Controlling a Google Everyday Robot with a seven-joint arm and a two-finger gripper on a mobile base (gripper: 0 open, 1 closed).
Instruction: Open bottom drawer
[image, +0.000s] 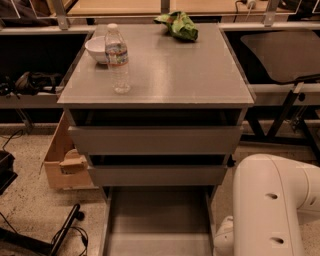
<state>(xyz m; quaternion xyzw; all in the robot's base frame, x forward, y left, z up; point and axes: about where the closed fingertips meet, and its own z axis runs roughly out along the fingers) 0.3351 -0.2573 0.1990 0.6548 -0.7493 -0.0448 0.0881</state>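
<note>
Since the gripper is nowhere to be seen, likely tucked below the white arm (272, 210) at 5 o'clock, its grip can't be told. The bottom drawer (157, 220) is found slid out toward 6 o'clock under the taller fronts (155, 140), tray running 12-to-6. It's crowded by the arm at 3 o'clock, with some floor (30, 210) left at 9.

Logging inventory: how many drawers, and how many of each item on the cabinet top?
Drawers: 3, with the bottom drawer open
Bottle: 1
Bowl: 1
Green bag: 1
Total: 6
Gripper out of view; arm at lower right.
</note>
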